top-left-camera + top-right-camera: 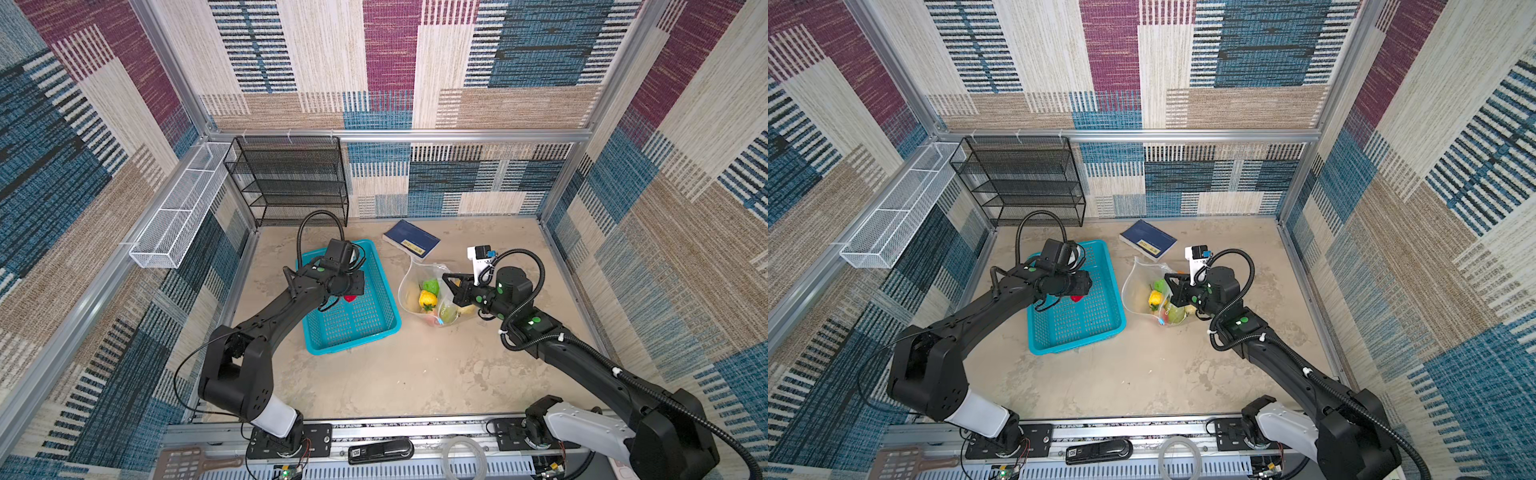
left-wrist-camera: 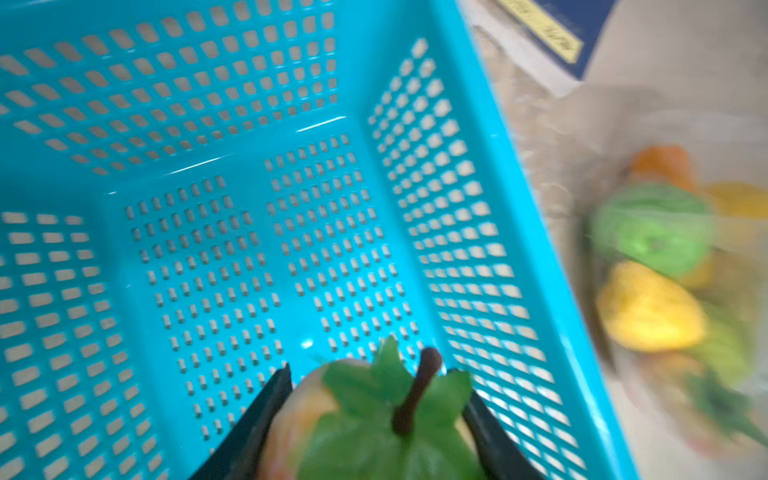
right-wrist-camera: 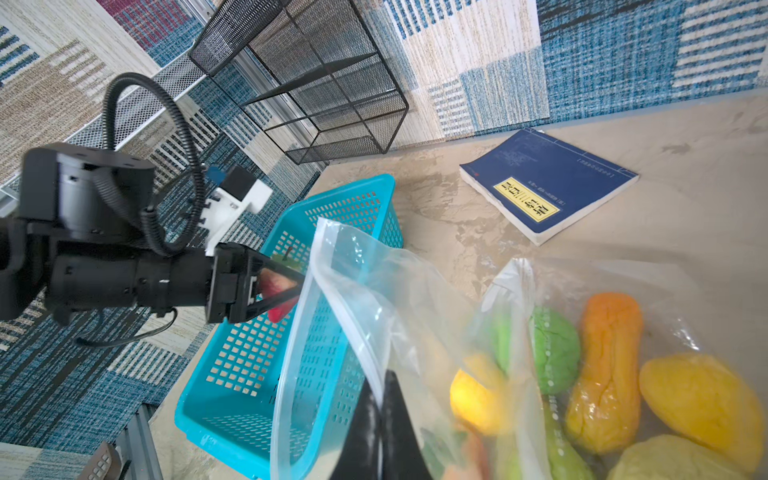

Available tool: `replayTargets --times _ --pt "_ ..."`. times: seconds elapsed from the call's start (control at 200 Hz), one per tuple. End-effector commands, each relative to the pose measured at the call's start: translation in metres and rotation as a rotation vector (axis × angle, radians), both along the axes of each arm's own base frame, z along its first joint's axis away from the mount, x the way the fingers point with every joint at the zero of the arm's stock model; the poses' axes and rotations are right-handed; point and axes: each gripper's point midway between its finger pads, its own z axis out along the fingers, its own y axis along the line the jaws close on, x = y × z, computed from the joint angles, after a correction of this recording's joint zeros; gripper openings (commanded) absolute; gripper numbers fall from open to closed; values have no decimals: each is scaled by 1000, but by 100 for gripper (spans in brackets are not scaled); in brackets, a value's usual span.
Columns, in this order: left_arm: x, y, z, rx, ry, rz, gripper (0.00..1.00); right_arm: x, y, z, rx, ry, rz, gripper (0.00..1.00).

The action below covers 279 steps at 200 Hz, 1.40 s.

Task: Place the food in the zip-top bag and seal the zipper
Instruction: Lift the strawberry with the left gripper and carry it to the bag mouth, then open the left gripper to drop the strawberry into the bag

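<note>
A red apple (image 2: 299, 415) with green leaves and a brown stem sits between the fingers of my left gripper (image 2: 370, 370), which is shut on it. The gripper (image 1: 351, 297) hangs over the teal basket (image 1: 349, 347), and the apple (image 3: 276, 291) is lifted off the basket floor. The clear zip-top bag (image 1: 409, 291) lies to the right of the basket, its mouth facing it. Inside are a green ball (image 3: 557, 349), an orange piece (image 3: 606, 365) and yellow fruits (image 3: 702, 399). My right gripper (image 3: 384, 374) is shut on the bag's mouth edge and holds the zipper (image 3: 281, 420) strip up and open.
A blue book (image 1: 411, 240) lies behind the bag. A black mesh rack (image 1: 291, 178) stands against the back wall. A white mesh tray (image 1: 178, 208) is fixed along the left wall. Bare tabletop stretches in front of the basket and bag.
</note>
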Motion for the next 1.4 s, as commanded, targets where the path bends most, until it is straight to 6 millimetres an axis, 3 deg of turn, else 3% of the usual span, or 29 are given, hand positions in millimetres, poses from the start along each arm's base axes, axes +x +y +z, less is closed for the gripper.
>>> replayTargets --times 0.0,0.18,0.29,0.476,0.616,0.756,0.987,1.152,1.392 --pt "-9 -40 32 -161 -79 -103 53 4 -1 7 25 -23 -18 0" --pt "-35 -92 85 -379 -218 -256 53 4 -3 5 30 -14 -34 0" --pt "-49 -112 113 -489 -296 -313 52 4 -4 8 35 -17 -38 0" --pt "-73 -147 133 -591 -361 -430 52 3 -7 13 42 -30 -51 0" --pt "-81 -174 120 -581 -329 -497 52 1 -6 16 48 -34 -45 0" --pt "-72 -191 102 -523 -298 -511 51 -2 -4 17 53 -34 -27 0" --pt "-45 -194 71 -341 -286 -436 50 -6 -6 18 55 -36 -27 0" --pt "-40 -197 47 -251 -245 -414 50 -8 -7 18 56 -39 -28 0" --pt "-41 -201 42 -219 -232 -415 59 -8 -7 16 52 -33 -28 0"
